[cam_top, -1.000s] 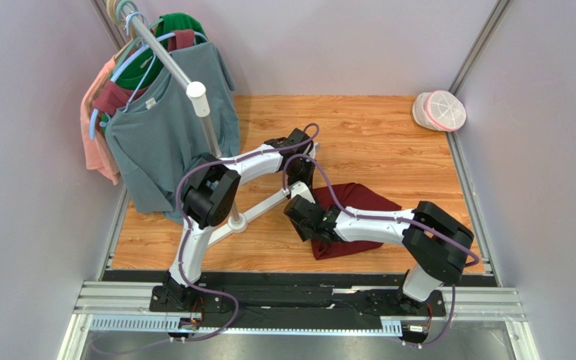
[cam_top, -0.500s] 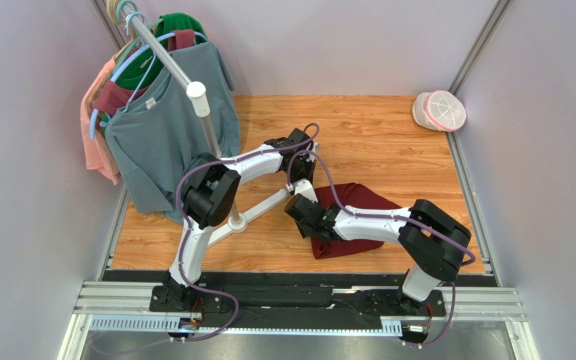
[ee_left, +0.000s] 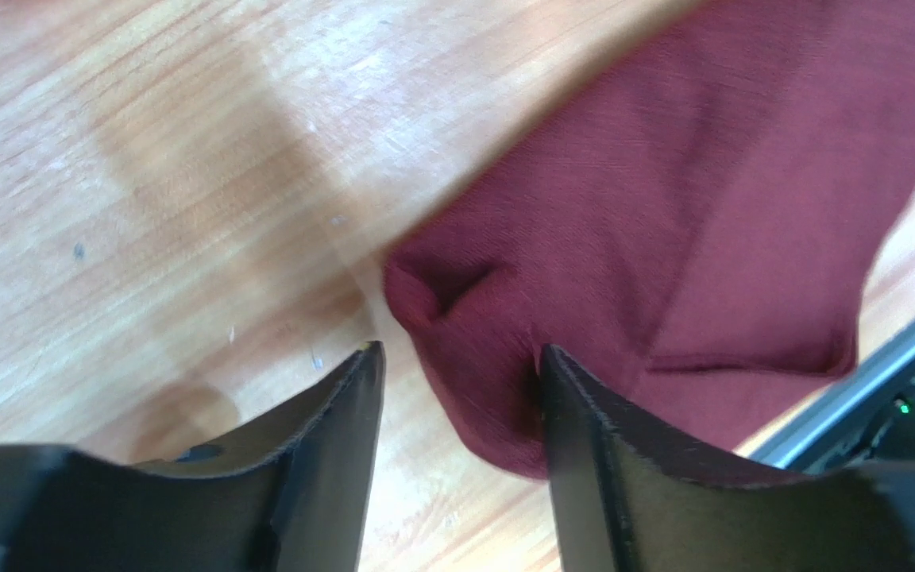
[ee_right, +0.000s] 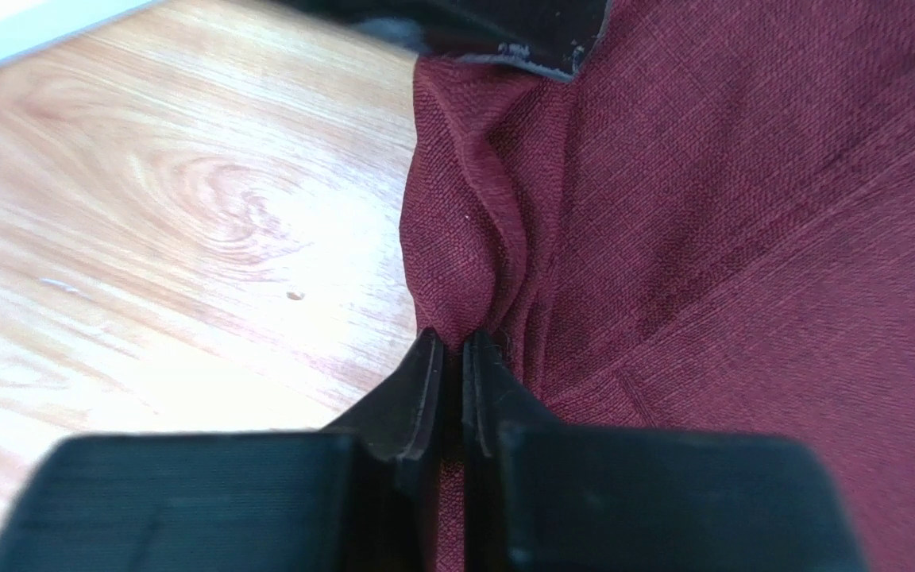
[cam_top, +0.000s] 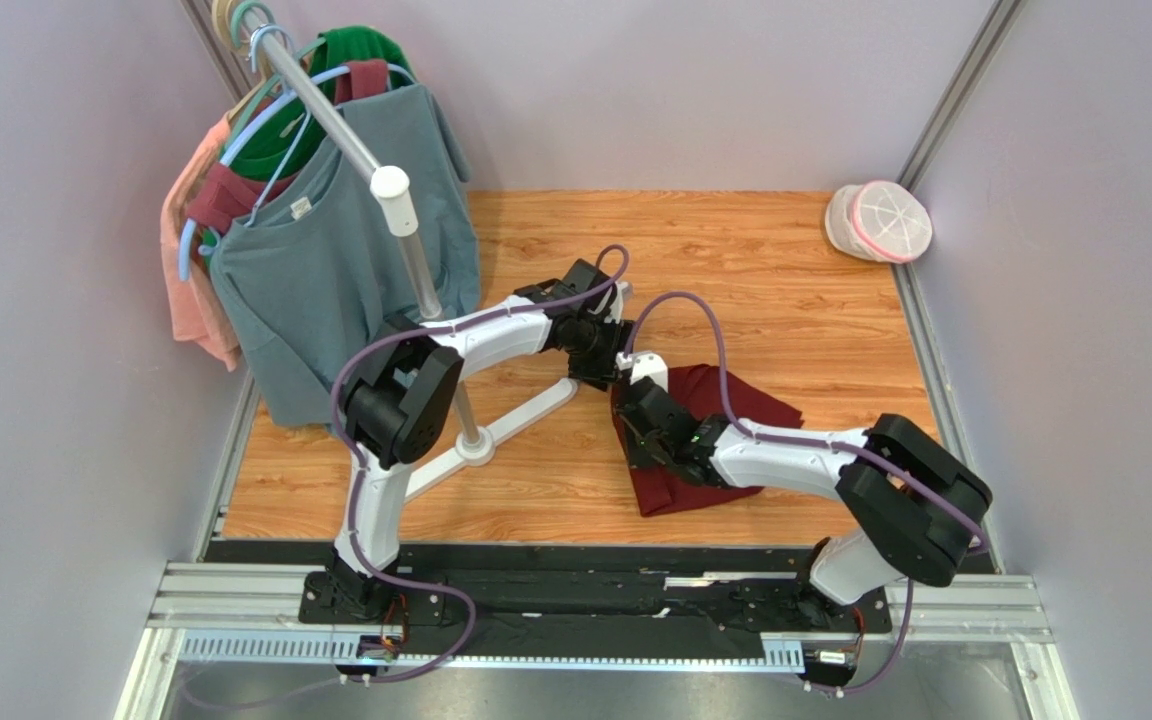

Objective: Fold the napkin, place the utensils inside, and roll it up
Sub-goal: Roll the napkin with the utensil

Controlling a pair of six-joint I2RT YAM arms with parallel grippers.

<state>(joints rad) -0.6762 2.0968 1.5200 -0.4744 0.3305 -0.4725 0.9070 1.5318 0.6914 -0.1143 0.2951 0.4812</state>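
Though folded over only loosely, napkin: large plain dark-red square of soft cloth (cam_top: 740, 402); lies on the pale wooden tabletop (cam_top: 778, 285), right of centre, partly under the right forearm.
Right gripper (ee_right: 462, 348): black two-finger claw, clamped tight on a raised ridge at the napkin's left edge; grips only a thin pleat of fabric.
Left gripper (ee_left: 460, 358): black fingers parted about halfway, holding nothing; hovers just beside a puckered corner of the cloth, close to the right gripper.
Fork: slim metal utensil, not seen in any view; cannot tell whether hidden under cloth or arm.
Risk of slipping: thin pleat, soft weave; likely slides out of the pinch under any quick pull.
Risk of dragging: with only one hold and no anchor on the far side, probably tows the whole cloth across the smooth wood instead of turning an edge over.
Risk of bunching: closing the left fingers here may catch several layers and deepen the pucker, spoiling a flat fold.
Risk of collision: both wrists crowded over one corner; could knock together, or clip the white T-shaped rack base (cam_top: 530, 408) just beside the left arm.
Risk to the fork: whereabouts unknown, so may get swept aside or rolled in crooked.
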